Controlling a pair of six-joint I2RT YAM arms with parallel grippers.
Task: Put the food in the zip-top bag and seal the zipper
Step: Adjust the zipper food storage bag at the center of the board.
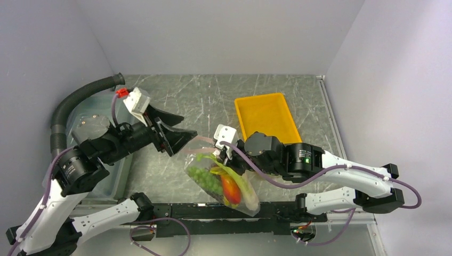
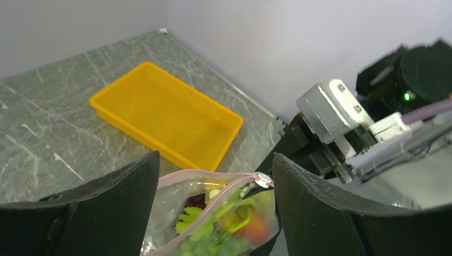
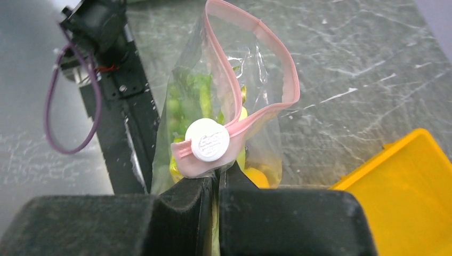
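The clear zip-top bag (image 1: 234, 194) holds toy food: green grapes (image 1: 205, 178), a red-orange fruit (image 1: 230, 186) and a pale green leek (image 1: 242, 181). Its pink zipper (image 3: 288, 69) gapes open in a loop, with the white slider (image 3: 208, 140) at one end. My right gripper (image 3: 217, 178) is shut on the bag's corner just below the slider and holds that end up. My left gripper (image 2: 216, 157) is open, its jaws above and just left of the bag's mouth (image 2: 213, 174) without touching it. In the top view it (image 1: 186, 134) sits left of the right gripper (image 1: 226, 152).
An empty yellow tray (image 1: 242, 114) lies behind the right arm, also in the left wrist view (image 2: 101, 101). A translucent bin (image 1: 114, 176) and a black hose (image 1: 80, 98) sit at the left. The black base rail (image 1: 213, 213) runs under the bag's bottom end.
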